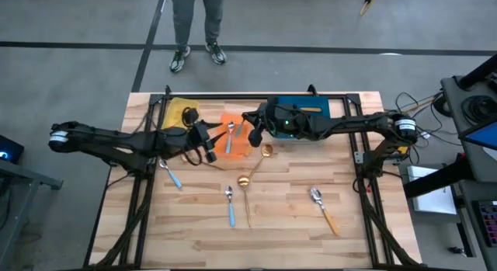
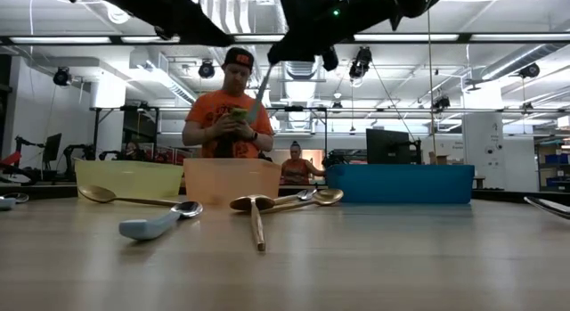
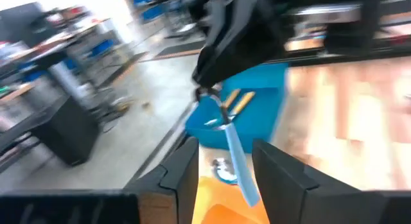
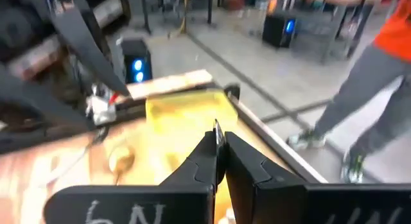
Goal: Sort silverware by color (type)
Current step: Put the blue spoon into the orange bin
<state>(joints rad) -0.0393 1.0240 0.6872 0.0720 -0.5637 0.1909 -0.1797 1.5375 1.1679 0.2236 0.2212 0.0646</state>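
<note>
The right gripper is clenched on a blue-handled spoon above the orange bin. The left gripper, just left of it, stands released. Other spoons lie on the table.

1. The left arm reaches in from the left edge of the table toward its far middle, stretched almost level.
2. The left gripper hangs above the table, its two dark fingers parted, with nothing pinched between them.
3. The right arm comes in from the right edge and extends left along the far side.
4. The right gripper is raised above the table just right of the left one, its fingers pressed together on a blue-handled spoon that hangs down from them.
</note>
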